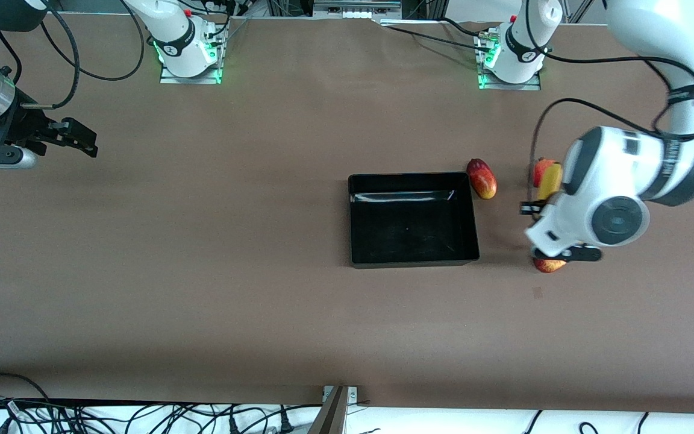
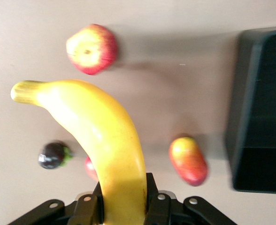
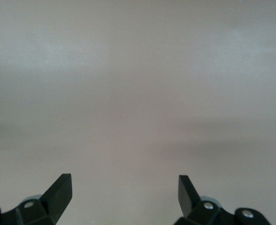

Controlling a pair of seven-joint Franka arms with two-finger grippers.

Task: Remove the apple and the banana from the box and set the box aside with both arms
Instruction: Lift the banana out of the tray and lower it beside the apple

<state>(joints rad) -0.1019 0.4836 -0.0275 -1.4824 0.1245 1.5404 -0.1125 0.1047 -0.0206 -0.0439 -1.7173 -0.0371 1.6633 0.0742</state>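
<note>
My left gripper is shut on the long yellow banana and holds it in the air over the table, beside the black box toward the left arm's end. In the left wrist view the fingers clamp the banana. The red-and-yellow apple lies on the table, partly hidden under my left wrist; it also shows in the left wrist view. The box is empty. My right gripper is open and empty, waiting over the right arm's end of the table.
A red-yellow mango lies by the box's corner nearest the left arm's base, seen too in the left wrist view. A red pomegranate sits partly hidden by the banana. A small dark fruit lies beside it.
</note>
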